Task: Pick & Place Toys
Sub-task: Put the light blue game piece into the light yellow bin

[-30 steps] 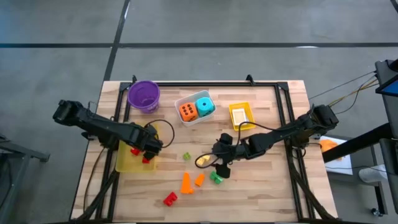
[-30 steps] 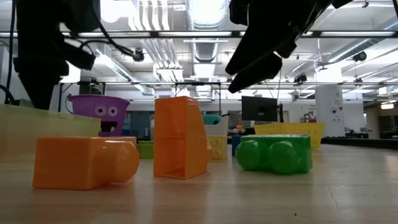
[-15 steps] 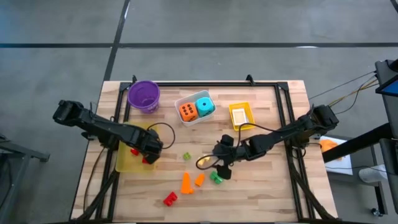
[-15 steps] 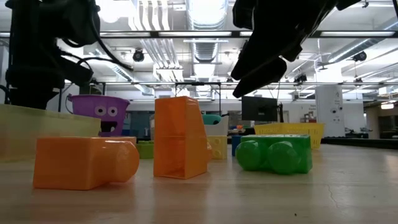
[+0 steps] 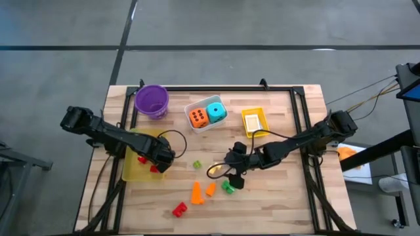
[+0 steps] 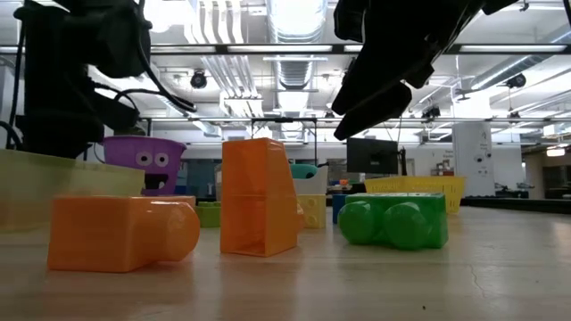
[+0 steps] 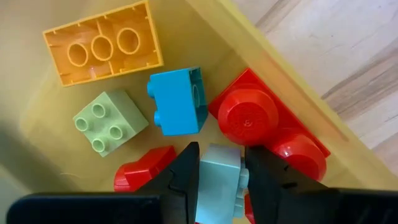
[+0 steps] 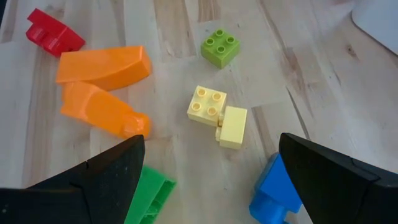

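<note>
A pale teal block (image 7: pixel 219 180) is clamped in the left claw (image 7: pixel 221 177) over the yellow tray (image 5: pixel 131 172), at 9 o'clock on the surface. The right claw (image 8: pixel 208 180) is held apart above loose blocks mid-surface. If released crookedly, the block may bounce off the red pieces (image 7: pixel 252 121).

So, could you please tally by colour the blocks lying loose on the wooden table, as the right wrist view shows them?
Red block: 1
Orange blocks: 2
Lime green block: 1
Pale yellow blocks, touching each other: 2
Green block: 1
Blue block: 1
Total: 8
</note>
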### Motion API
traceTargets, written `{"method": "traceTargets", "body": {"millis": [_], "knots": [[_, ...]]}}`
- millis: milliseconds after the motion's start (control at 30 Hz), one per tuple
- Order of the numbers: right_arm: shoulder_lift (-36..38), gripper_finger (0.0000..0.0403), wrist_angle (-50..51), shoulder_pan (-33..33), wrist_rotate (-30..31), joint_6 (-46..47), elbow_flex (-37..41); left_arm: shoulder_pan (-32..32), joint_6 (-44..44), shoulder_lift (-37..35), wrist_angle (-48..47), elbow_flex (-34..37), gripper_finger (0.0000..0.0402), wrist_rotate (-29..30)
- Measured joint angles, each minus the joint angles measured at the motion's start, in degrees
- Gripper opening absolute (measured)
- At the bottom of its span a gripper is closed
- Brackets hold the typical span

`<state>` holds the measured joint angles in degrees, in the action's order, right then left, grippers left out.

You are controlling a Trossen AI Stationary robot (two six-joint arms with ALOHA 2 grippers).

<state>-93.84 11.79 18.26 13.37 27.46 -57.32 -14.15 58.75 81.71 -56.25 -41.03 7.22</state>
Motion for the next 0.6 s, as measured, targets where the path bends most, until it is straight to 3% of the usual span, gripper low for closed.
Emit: {"method": "traceTargets", "body": {"millis": [367,600], "knots": [[0.0,0.0369,0.1,0.0,0.0,0.0,0.0,0.0,-0.4,0.0,0.6,0.0,0.0091,0.3],[0.0,0.0369,1.4,0.0,0.0,0.0,0.0,0.0,-0.4,0.0,1.0,0.1,0.0164,0.0]]}}
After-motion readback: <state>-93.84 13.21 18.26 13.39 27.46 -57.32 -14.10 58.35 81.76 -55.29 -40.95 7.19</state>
